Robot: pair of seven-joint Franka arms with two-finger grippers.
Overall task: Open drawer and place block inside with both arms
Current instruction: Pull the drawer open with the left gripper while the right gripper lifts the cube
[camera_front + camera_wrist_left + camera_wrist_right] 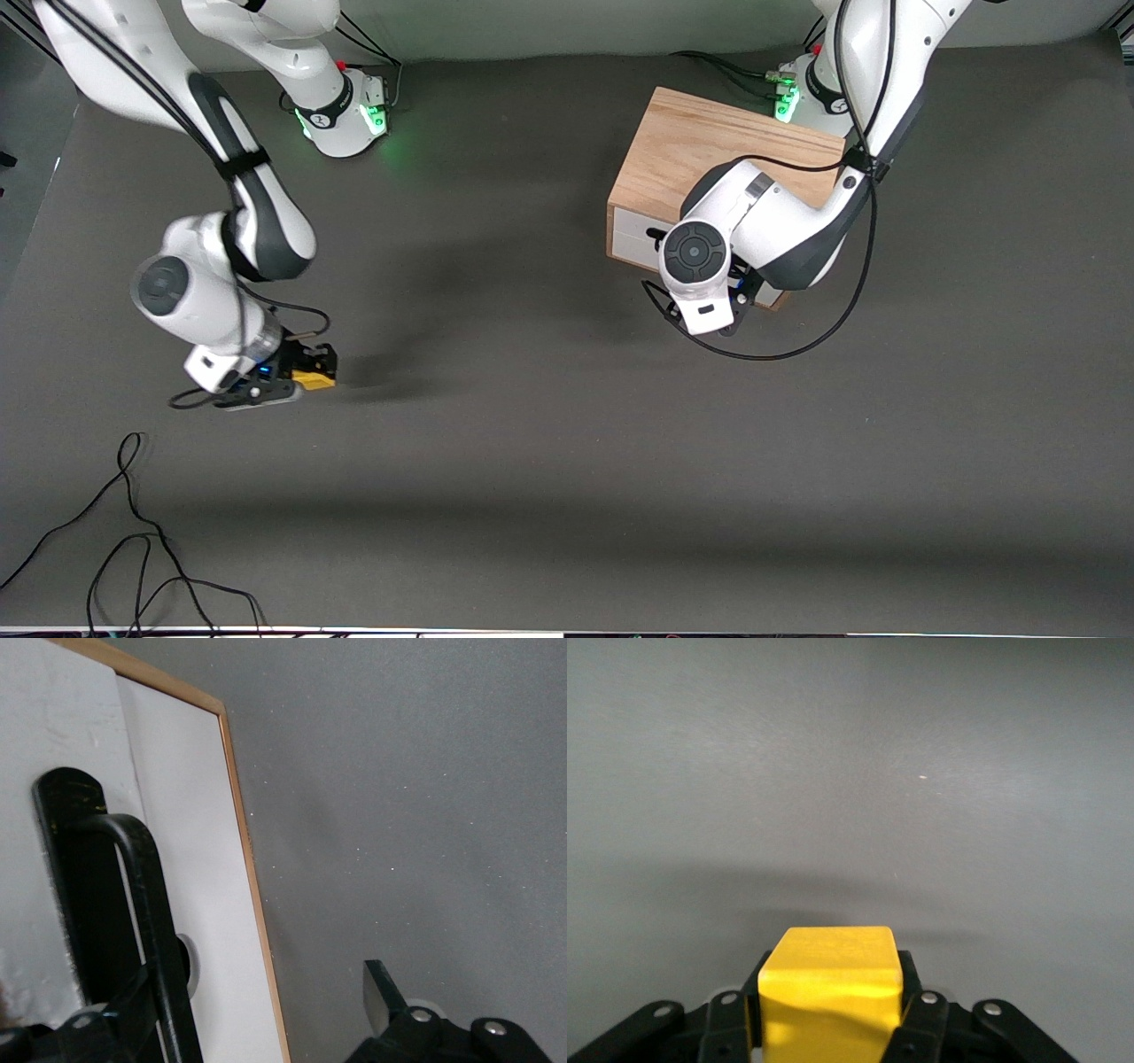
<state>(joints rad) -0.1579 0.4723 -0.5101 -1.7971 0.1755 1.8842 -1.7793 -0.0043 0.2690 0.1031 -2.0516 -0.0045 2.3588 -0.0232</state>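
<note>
At lower left of the front view, the block (315, 380) is pinched between the right gripper (310, 372) fingers; the left gripper (257, 1028) is spread around the drawer (190, 877) handle (146, 904)

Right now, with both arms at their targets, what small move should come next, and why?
Probably the left gripper should close on the drawer's black handle: its fingers stand open, one at the bar, and the white front sits flush in the oak box. The right gripper is shut on the yellow block clear of the table, with nowhere to put it yet.
</note>
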